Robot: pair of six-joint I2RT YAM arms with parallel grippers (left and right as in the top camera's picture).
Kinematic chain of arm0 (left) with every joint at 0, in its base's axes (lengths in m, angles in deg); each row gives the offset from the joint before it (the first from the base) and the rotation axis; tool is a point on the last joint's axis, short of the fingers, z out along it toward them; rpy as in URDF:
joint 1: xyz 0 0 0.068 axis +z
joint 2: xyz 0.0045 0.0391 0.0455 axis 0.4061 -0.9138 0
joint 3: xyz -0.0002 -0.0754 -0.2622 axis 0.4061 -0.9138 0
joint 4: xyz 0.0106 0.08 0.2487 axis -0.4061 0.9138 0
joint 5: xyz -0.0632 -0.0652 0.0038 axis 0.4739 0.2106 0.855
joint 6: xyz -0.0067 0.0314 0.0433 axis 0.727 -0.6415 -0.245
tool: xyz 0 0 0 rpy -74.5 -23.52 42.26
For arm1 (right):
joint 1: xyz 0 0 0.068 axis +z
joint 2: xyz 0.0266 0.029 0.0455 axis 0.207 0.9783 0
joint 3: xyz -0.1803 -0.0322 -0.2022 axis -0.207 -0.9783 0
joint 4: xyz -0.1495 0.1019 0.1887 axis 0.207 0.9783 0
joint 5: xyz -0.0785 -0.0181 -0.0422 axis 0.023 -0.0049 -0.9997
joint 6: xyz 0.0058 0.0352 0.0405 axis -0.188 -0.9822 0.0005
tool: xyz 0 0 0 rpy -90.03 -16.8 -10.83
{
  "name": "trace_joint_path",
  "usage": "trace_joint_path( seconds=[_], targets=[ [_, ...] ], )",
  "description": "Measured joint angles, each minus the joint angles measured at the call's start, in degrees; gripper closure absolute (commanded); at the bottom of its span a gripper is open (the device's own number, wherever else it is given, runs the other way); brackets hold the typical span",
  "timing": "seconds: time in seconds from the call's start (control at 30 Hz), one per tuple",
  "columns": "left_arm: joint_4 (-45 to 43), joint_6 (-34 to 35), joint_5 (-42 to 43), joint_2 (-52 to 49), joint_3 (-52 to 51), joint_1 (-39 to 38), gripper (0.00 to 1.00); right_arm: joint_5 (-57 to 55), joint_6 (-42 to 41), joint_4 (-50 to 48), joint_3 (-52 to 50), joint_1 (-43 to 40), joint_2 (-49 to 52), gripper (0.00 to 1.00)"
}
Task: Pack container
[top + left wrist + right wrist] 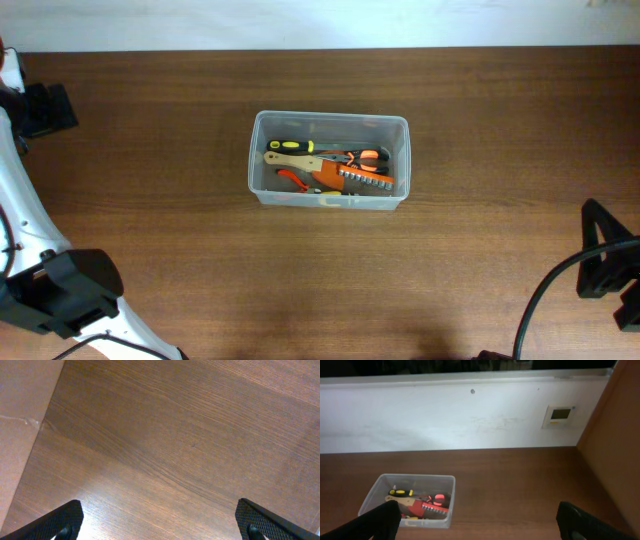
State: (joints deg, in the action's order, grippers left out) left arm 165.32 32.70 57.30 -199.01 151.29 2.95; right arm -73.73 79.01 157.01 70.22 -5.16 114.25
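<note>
The wooden table (pixel 470 110) fills the overhead view. One container (pixel 300 200) stands on it, about midway between the left and right edges and nearer the far edge than the near one. Its long side runs along the far edge. It is a clear plastic rectangular bin with rounded corners and a raised rim, open at the top, so its contents show through the walls. From the right wrist view the container (pixel 451 502) sits well short of the white wall behind the far edge.

There are two arms. The left arm (pixel 30 230), white with black parts, stands along the left edge, well apart from the container. The left gripper (pixel 161 522) hangs over bare wood with its fingers spread wide and nothing between them. The right arm (pixel 610 265), black, sits at the near right corner, also well apart from the bin. The right gripper (pixel 482 522) is released too, its two fingertips wide apart and empty, facing the container and the wall.

Inside the bin I count at least six overlapping items:
- one orange bit holder (pixel 360 180) with a row of metal bits
- one wooden-handled tool (pixel 290 160)
- one screwdriver (pixel 290 146) with a yellow and black handle
- one pair of orange-handled pliers (pixel 365 156)
- one small red curved piece (pixel 292 178), too small to identify
- one yellow item at the near wall
</note>
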Motion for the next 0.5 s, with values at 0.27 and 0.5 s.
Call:
trace_joint_path(
  seconds=[0.27, 0.5],
  targets=[
    [0.00, 0.00, 0.00, 0.00, 0.00, 0.00, 0.01, -0.26, 0.02, -10.16, -3.93, 0.00, -0.87, 0.01],
    [0.00, 0.00, 0.00, 0.00, 0.00, 0.00, 0.01, -0.02, 0.00, -30.12, -31.04, 0.00, -13.86, 0.01]
  ],
)
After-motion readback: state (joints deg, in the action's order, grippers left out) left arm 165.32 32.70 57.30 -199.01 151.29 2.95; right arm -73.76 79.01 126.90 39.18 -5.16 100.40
